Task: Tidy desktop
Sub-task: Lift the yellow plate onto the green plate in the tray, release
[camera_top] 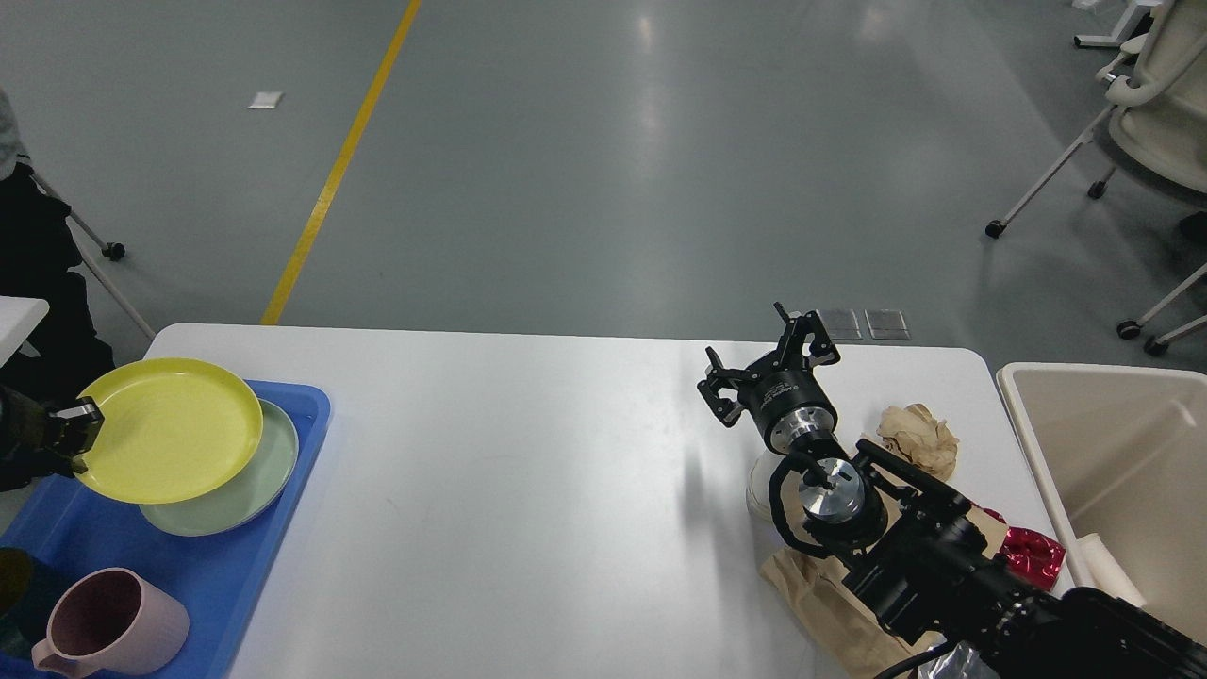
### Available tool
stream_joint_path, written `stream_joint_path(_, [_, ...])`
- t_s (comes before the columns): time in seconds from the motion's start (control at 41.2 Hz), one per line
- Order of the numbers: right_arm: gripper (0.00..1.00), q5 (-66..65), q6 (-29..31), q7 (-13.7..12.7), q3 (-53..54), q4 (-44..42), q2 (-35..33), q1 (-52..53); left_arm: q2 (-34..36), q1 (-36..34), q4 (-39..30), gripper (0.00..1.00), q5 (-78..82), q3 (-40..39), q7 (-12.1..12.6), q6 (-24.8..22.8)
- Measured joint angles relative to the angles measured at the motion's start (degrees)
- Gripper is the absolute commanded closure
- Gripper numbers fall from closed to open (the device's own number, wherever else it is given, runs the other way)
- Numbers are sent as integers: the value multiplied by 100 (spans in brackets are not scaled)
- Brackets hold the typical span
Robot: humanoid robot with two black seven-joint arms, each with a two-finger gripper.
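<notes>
Head view shows the left gripper point(80, 424) at the left edge, its jaws clamped on the rim of a glossy round yellow plate point(170, 430) held over a pale green plate point(259, 476) in the blue plastic tray point(226, 575). The right gripper point(766, 363) hovers above the bench point(528, 490) with jaws spread wide and empty. That bench is a smooth, matte white top with rounded corners, bare through its middle, with a crumpled brown paper ball point(917, 438) and a shiny red wrapper point(1030, 553) near its right edge.
</notes>
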Motion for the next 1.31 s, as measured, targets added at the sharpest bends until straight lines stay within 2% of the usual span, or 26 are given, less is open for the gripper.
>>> stream_joint_path(0.267, [0, 0, 0, 0, 0, 0, 0, 0, -506, 430, 214, 100, -12, 22, -13, 878])
stream_joint_path(0.437, [0, 0, 0, 0, 0, 0, 0, 0, -745, 678, 450, 100, -17, 48, -191, 1158])
stream_joint_path(0.461, [0, 0, 0, 0, 0, 0, 0, 0, -762, 727, 474, 96, -20, 51, -220, 1187])
stream_joint_path(0.51, [0, 0, 0, 0, 0, 0, 0, 0, -772, 763, 487, 83, -21, 53, -242, 1219])
stream_joint_path(0.534, [0, 0, 0, 0, 0, 0, 0, 0, -774, 772, 491, 63, -21, 53, -252, 1239])
stream_joint_path(0.558, [0, 0, 0, 0, 0, 0, 0, 0, -780, 783, 496, 52, -24, 53, -281, 1303])
stream_joint_path(0.583, [0, 0, 0, 0, 0, 0, 0, 0, -782, 786, 497, 28, -26, 52, -294, 1331])
stream_joint_path(0.631, [0, 0, 0, 0, 0, 0, 0, 0, -786, 797, 499, 5, -29, 52, -334, 1393])
stream_joint_path(0.655, [0, 0, 0, 0, 0, 0, 0, 0, -786, 800, 499, 1, -29, 52, -340, 1406])
stream_joint_path(1.117, [0, 0, 0, 0, 0, 0, 0, 0, -743, 712, 479, 1, -31, 5, -315, 1310])
stream_joint_path(1.214, [0, 0, 0, 0, 0, 0, 0, 0, -670, 589, 473, 1, -102, -21, -302, 1066])
stream_joint_path(1.311, [0, 0, 0, 0, 0, 0, 0, 0, -451, 371, 473, 1, -429, -53, -303, 530])
